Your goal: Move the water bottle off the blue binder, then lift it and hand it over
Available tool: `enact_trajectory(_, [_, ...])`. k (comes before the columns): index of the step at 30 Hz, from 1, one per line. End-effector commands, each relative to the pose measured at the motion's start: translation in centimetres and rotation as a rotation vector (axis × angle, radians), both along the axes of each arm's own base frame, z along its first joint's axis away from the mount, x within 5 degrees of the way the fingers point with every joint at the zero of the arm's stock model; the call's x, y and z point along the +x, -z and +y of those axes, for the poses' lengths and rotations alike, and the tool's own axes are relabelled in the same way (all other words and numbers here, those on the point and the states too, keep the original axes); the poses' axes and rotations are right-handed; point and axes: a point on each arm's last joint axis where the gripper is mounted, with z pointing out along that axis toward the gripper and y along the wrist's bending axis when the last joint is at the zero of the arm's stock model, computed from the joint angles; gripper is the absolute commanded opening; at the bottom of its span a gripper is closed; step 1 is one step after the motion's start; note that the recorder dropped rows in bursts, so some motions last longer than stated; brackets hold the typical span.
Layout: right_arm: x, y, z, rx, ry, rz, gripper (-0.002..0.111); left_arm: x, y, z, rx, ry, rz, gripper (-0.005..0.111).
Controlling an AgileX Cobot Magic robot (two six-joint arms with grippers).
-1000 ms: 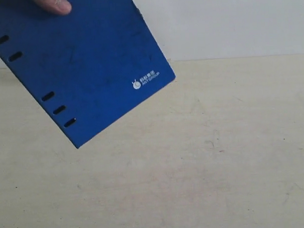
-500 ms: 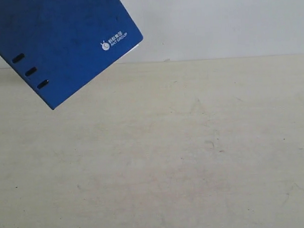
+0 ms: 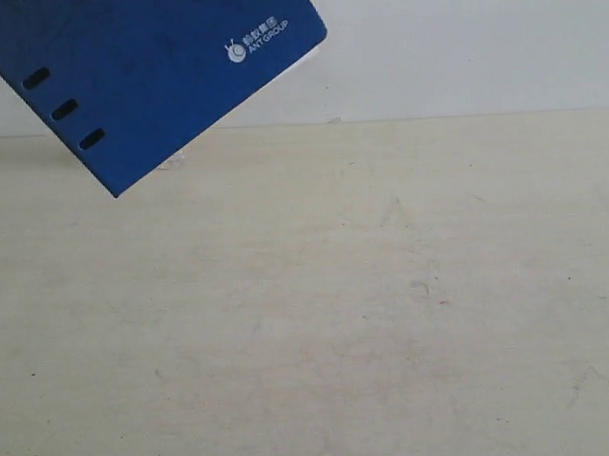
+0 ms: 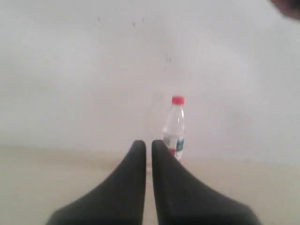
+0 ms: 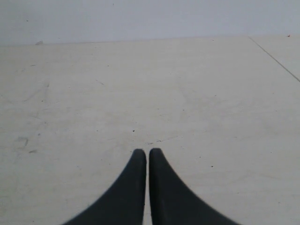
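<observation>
A: Arm poses?
B: Left gripper (image 4: 148, 143) is closed, tips together, holding nothing, aimed about level at the wall (image 4: 93, 70). Right gripper (image 5: 148, 152) is likewise closed and empty, angled down over the table (image 5: 187, 93).
A: Bottle?
B: The bottle (image 4: 175, 129) stands upright on the table by the wall, beyond the left tips and apart from them. Red cap up, long axis vertical. Contents too blurred to read.
A: Binder?
B: The binder (image 3: 159, 63) is at the exterior view's upper left, tilted and cut off by the frame. Its slotted edge (image 3: 64, 109) runs diagonally down to the lowest corner. Logo (image 3: 256, 40) sits near the right-hand corner.
</observation>
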Motion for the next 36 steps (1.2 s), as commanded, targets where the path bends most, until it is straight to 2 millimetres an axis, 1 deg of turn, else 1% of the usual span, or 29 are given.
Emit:
enact_trajectory(1, [0.0,-0.2,0.0,-0.011,0.001,-0.016,0.000,0.5,4.7,-0.2,-0.127,0.031,0.088,0.004])
enact_trajectory(3, [0.0,-0.2,0.0,-0.011,0.001,-0.016,0.000,0.8,6.8,-0.2,-0.195,0.037,0.154,0.004])
enact_trajectory(4, [0.0,-0.2,0.0,-0.009,0.001,-0.017,0.000,0.8,7.0,-0.2,-0.202,0.038,0.157,0.004])
enact_trajectory(5, [0.0,-0.2,0.0,-0.009,0.001,-0.017,0.000,0.8,7.3,-0.3,-0.205,0.035,0.198,0.004])
enact_trajectory(6, [0.0,-0.2,0.0,-0.009,0.001,-0.017,0.000,0.6,8.3,-0.3,-0.211,0.026,0.303,0.004])
enact_trajectory(8, [0.0,-0.2,0.0,-0.009,0.001,-0.017,0.000,0.2,9.2,-0.3,-0.205,0.018,0.420,0.004])
enact_trajectory(9, [0.0,-0.2,0.0,-0.009,0.001,-0.017,0.000,0.2,9.3,-0.3,-0.211,0.017,0.440,0.004])
enact_trajectory(16, [0.0,-0.2,0.0,-0.009,0.001,-0.017,0.000,0.2,9.2,-0.3,-0.204,0.019,0.429,0.004])
enact_trajectory(20, [0.0,-0.2,0.0,-0.009,0.001,-0.017,0.000,0.4,8.7,-0.2,-0.068,0.029,0.368,0.004])
enact_trajectory(28, [0.0,-0.2,0.0,-0.009,0.001,-0.017,0.000,0.5,8.7,-0.6,-0.057,0.099,0.368,0.004])
enact_trajectory(36, [0.0,-0.2,0.0,-0.009,0.001,-0.017,0.000,0.4,8.7,-0.4,-0.071,0.060,0.372,0.004])
